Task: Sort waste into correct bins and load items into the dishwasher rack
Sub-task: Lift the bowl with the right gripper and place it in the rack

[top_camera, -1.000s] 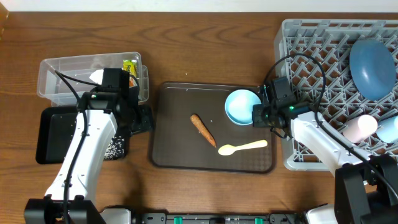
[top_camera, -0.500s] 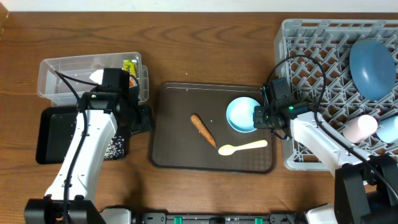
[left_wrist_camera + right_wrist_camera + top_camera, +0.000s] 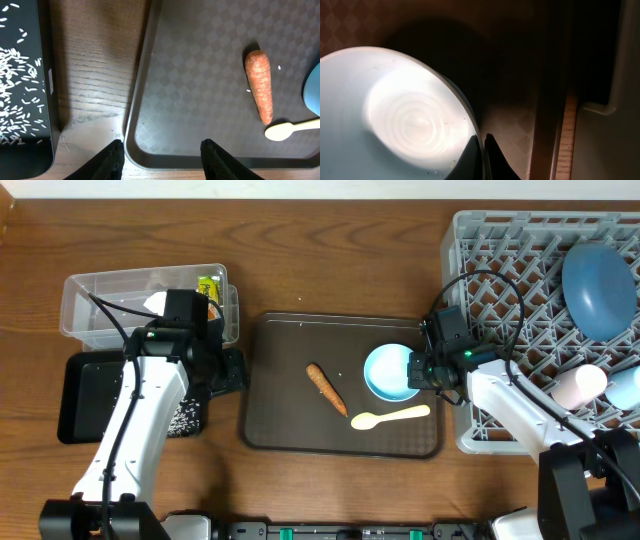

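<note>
far left we've got the clear plastic rectangular tub [image 3: 100, 305] with a crumpled white tissue wad [image 3: 155, 302] and a small yellow-green wrapper [image 3: 208, 287] in it. just below it is the shallow glossy black rectangular tray [image 3: 80, 395], with loose white rice grains [image 3: 20, 90] scattered inside. the left arm lies across both bins and hides part of each from overhead.

the left gripper [image 3: 162, 161] hangs over the left rim of the big brown serving tray [image 3: 290, 405], jaws spread apart with nothing in them.

on that tray the orange carrot piece [image 3: 327, 388] lies near the middle, and the pale yellow plastic spoon [image 3: 390, 417] lies just right of it, bowl end near the carrot's tip. above the spoon is the pale blue-white round bowl [image 3: 390, 372], and the right gripper [image 3: 481, 149] is pinched onto its right rim. we can't tell if the bowl touches the tray.

rightmost, the large square grey plastic rack [image 3: 500, 280] holds the large dark blue plate [image 3: 600, 285], the pink cup [image 3: 580, 387] and the small light blue cup [image 3: 627, 390]. the right arm and its cable cross the rack's near corner.
</note>
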